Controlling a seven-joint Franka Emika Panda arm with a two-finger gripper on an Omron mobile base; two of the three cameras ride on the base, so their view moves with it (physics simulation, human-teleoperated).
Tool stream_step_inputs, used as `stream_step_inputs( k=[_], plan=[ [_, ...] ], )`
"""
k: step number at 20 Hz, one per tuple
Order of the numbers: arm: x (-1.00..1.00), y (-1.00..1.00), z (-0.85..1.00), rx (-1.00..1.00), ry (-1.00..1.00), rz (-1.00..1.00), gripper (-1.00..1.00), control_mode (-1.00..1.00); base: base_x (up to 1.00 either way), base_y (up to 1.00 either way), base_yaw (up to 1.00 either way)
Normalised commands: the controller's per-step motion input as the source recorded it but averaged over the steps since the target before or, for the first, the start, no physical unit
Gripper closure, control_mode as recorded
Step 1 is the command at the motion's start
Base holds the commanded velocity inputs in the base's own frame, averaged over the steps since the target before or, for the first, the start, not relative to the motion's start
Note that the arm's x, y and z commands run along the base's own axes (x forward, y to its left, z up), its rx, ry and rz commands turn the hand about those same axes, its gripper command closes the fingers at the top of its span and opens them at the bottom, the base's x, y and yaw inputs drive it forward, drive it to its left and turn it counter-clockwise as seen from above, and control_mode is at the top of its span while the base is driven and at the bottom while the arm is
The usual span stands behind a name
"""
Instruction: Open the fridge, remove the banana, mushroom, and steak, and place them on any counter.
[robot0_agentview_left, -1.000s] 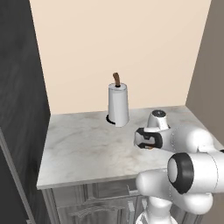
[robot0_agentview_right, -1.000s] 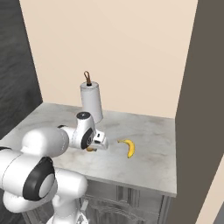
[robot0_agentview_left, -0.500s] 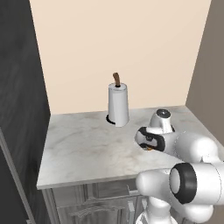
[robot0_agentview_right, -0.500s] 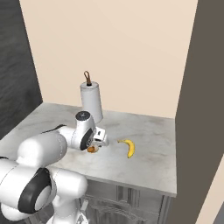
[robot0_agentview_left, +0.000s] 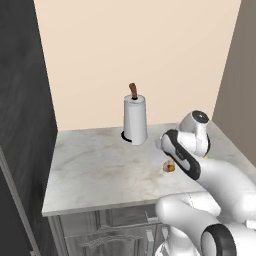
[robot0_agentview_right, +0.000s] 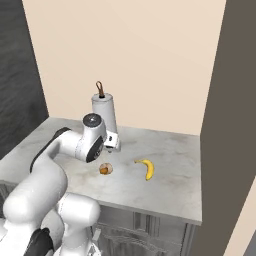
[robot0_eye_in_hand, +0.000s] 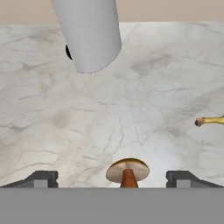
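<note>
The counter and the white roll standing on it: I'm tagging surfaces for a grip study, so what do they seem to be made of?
The counter looks like polished stone, probably marble: light grey with darker veins and a soft sheen. The white roll looks like matte paper, likely a paper towel roll, plain and smooth-sided, on a holder with a brown, possibly wooden, tip. Since everything is rendered, this rests on looks alone.

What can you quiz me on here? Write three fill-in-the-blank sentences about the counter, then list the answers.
1. The mushroom lies on the counter below the gripper's two ____ fingers.
2. The yellow fruit lying on the counter is a ____.
3. The white paper towel roll stands ____ near the wall.

Missing words: open; banana; upright
</note>
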Motion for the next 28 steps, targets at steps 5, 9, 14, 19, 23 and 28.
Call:
stream_step_inputs(
  k=[5,9,14,19,23,28],
  plan=[
    [-0.68,0.21,0.77,-0.05,-0.01,0.04,-1.00,-1.00,0.00,0.00,0.00],
    [-0.67,0.09,0.45,-0.07,0.03,0.00,-1.00,-1.00,0.00,0.00,0.00],
    [-0.69,0.00,0.63,-0.01,0.00,0.00,-1.00,-1.00,0.00,0.00,0.00],
    [-0.58,0.00,0.79,0.00,0.00,0.00,-1.00,-1.00,0.00,0.00,0.00],
    [-0.54,0.00,0.55,0.00,0.00,0.00,-1.00,-1.00,0.00,0.00,0.00],
    [-0.39,0.00,0.34,0.00,-0.02,0.00,-1.00,-1.00,0.00,0.00,0.00]
  ],
)
